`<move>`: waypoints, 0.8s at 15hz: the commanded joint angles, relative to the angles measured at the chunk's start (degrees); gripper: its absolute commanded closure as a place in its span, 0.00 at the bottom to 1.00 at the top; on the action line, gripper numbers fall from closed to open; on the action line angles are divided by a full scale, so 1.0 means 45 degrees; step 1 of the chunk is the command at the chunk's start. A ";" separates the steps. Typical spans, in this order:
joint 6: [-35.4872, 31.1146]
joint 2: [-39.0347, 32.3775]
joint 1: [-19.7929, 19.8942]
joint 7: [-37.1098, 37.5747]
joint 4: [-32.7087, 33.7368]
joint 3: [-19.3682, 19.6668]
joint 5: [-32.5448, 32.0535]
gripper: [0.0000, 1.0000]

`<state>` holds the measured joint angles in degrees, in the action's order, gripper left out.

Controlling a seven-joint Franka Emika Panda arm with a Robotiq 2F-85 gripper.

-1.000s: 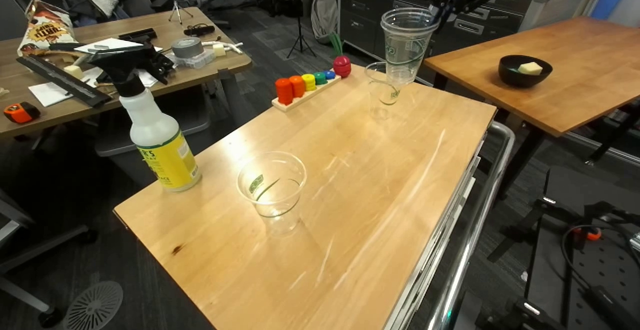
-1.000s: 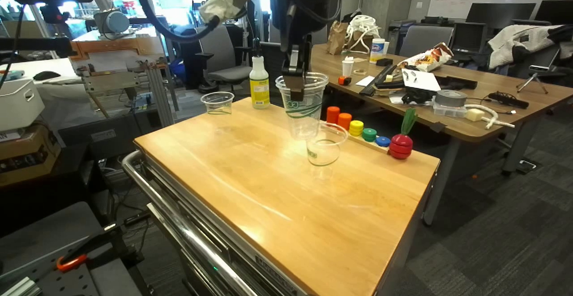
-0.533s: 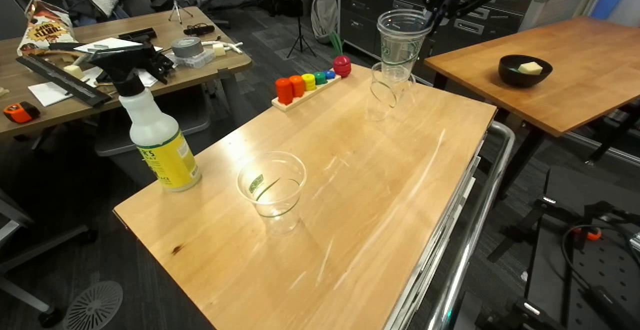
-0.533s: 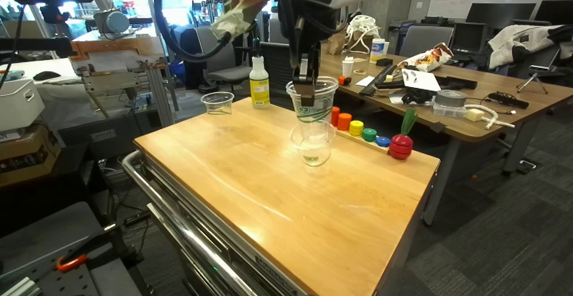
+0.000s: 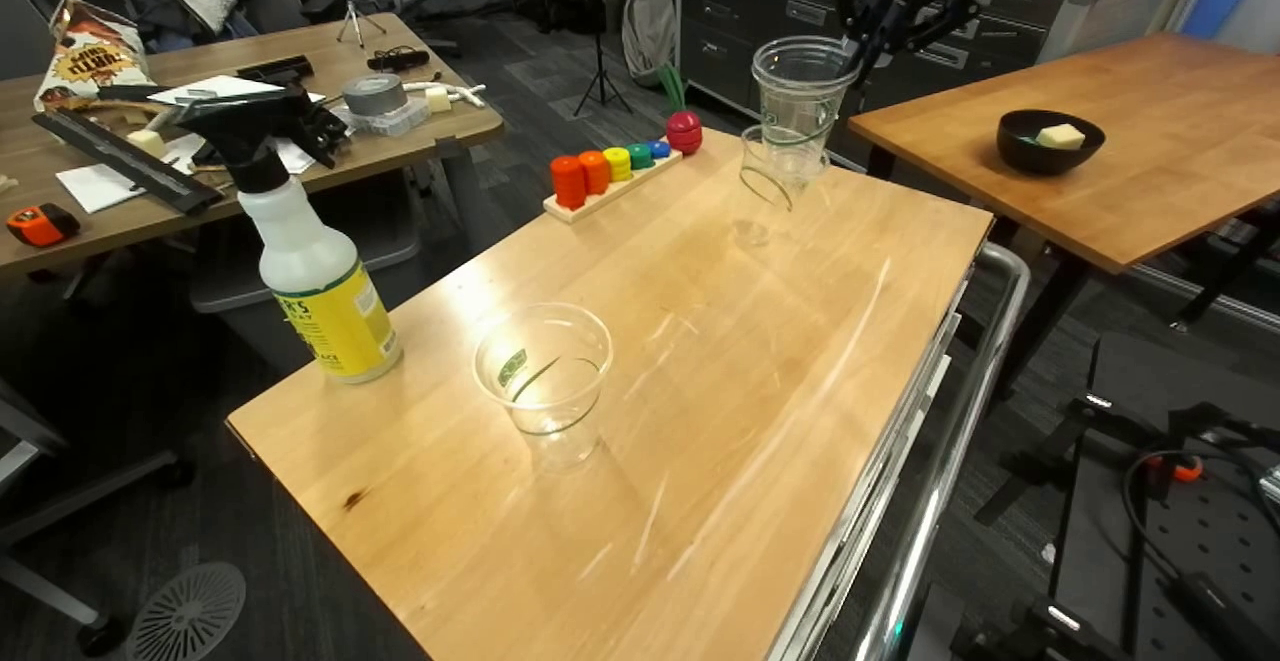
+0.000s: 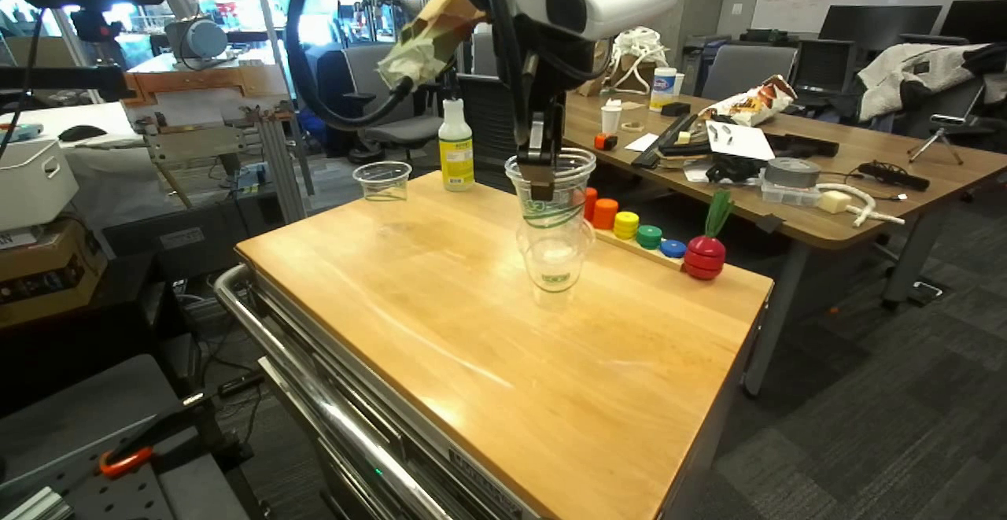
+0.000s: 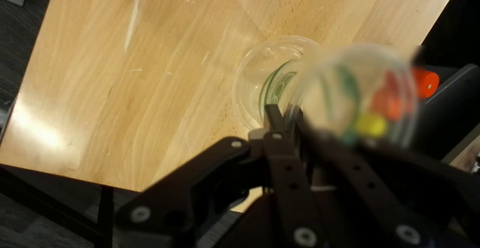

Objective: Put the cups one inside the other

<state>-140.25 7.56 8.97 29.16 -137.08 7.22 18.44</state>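
My gripper (image 5: pixel 856 53) is shut on the rim of a clear cup stack (image 5: pixel 800 91); its doubled rim looks like nested cups. In an exterior view, the gripper (image 6: pixel 541 186) holds the stack (image 6: pixel 568 204) upright, directly over a standing clear cup (image 6: pixel 555 267). The stack's lower part overlaps that cup's rim in both exterior views and seems to be in its mouth. In the wrist view, the stack (image 7: pixel 352 86) is blurred beside the fingertips (image 7: pixel 284 110), and the standing cup (image 7: pixel 258 64) is partly hidden. Another clear cup (image 5: pixel 545 391) stands apart near the spray bottle.
A spray bottle (image 5: pixel 335 311) with a yellow label stands at the table's edge. A row of coloured ring stacks (image 5: pixel 600 179) and a red radish toy (image 5: pixel 685 131) line the far edge, close to the held stack. A black bowl (image 5: pixel 1050 146) is on another table.
The gripper with the stack has moved across over the standing cup and then down towards it. The standing cup has shifted and turned a little. The cup near the spray bottle has not moved.
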 commanded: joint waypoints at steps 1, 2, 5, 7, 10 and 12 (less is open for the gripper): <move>-0.0105 -0.0291 -0.0125 -0.0344 0.0173 -0.0006 0.0499 0.92; -0.0081 -0.0347 -0.0153 -0.0433 0.0183 0.0000 0.0627 0.92; 0.0273 -0.1565 -0.0366 -0.0480 0.1734 -0.0103 0.1031 0.92; 0.0177 -0.2117 -0.0533 -0.0373 0.2412 -0.0254 0.1024 0.91; 0.0250 -0.2716 -0.0726 -0.0285 0.3198 -0.0409 0.0774 0.92; 0.0326 -0.2929 -0.0813 -0.0193 0.3450 -0.0432 0.0485 0.92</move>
<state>-140.06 -3.51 5.81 28.15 -125.13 5.40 21.70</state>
